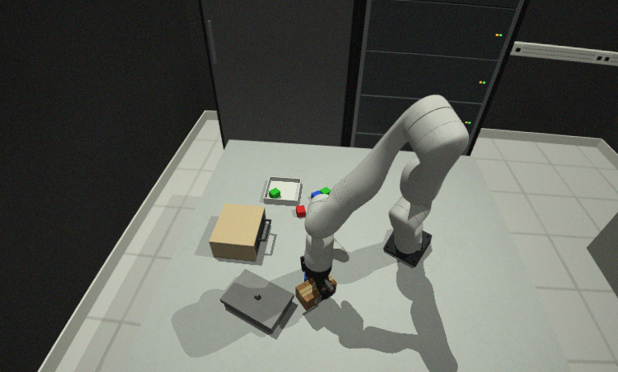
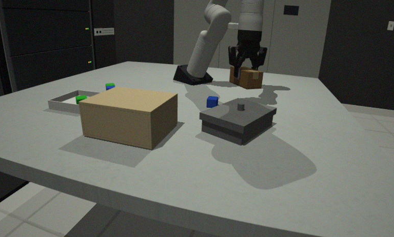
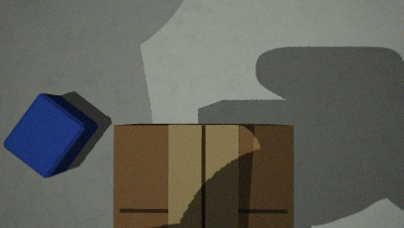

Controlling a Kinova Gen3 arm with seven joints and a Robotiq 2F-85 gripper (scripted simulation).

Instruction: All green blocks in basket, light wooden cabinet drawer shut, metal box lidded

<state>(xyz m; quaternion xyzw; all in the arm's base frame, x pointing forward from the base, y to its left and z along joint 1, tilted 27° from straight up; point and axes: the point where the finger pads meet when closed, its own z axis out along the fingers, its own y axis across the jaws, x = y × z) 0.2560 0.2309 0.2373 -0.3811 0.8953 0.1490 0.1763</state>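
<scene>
My gripper (image 1: 318,288) (image 2: 246,70) is shut on a brown cardboard box (image 1: 306,296) (image 2: 252,80) (image 3: 141,169), low at the table; contact with the table is unclear. A green block (image 1: 274,192) (image 2: 81,99) lies inside the white basket (image 1: 281,201) (image 2: 62,105). Another green block (image 1: 325,190) (image 2: 110,84) is outside it, close against a blue block (image 1: 315,194) (image 2: 110,87); whether stacked is unclear. The light wooden cabinet (image 1: 240,224) (image 2: 127,100) has its drawer apparently shut. The grey lid (image 1: 242,293) (image 2: 228,113) sits on the metal box (image 2: 222,131). Their insides are hidden.
A second blue block (image 1: 306,277) (image 2: 212,101) (image 3: 44,135) lies beside the cardboard box, toward the metal box in the exterior view. A red block (image 1: 300,211) lies near the basket, with the arm close by. The cabinet's handle (image 1: 265,230) faces the robot base.
</scene>
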